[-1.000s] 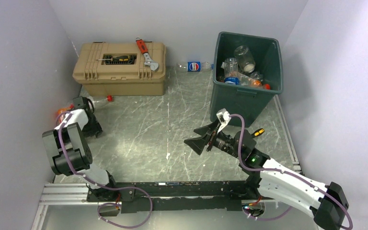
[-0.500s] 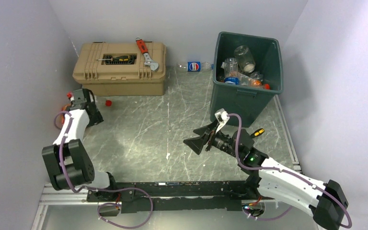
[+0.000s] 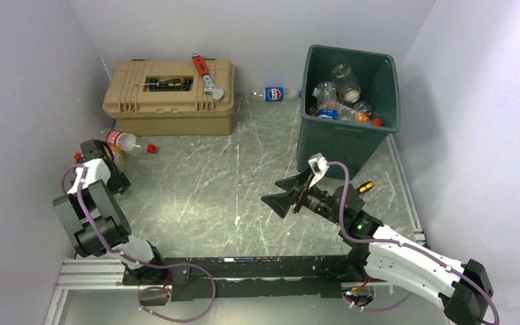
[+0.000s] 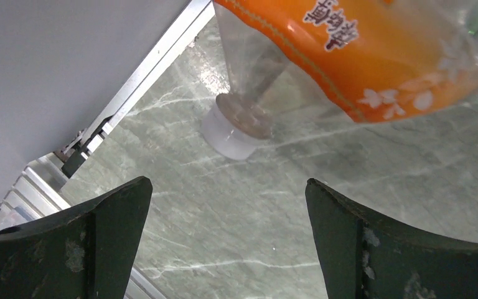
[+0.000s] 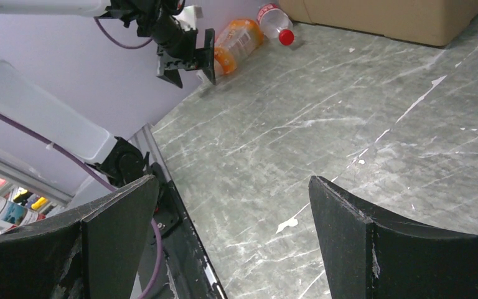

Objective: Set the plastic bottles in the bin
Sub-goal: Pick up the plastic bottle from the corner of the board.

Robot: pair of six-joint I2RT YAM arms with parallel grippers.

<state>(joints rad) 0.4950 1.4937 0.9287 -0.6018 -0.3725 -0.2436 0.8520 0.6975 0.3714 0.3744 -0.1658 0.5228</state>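
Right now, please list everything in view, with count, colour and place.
bin: one, dark green-grey, far right.
bottles in the bin: several, clear, piled inside.
blue-label bottle: one, by the back wall.
toolbox: one, tan, far left.
red-capped bottle: one, clear, before the toolbox.
orange-label bottle: one, by the left wall.
wrench: one, red, on the toolbox.
screwdriver: one, yellow-handled, on the toolbox.
left gripper: one, black, open, empty.
right gripper: one, black, open, over mid-table.

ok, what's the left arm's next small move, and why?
Probably ease the left gripper forward and slightly right around the orange-labelled bottle, then close. Its jaws stand open and empty, and the bottle lies just ahead, cap end nearest, not yet between them.
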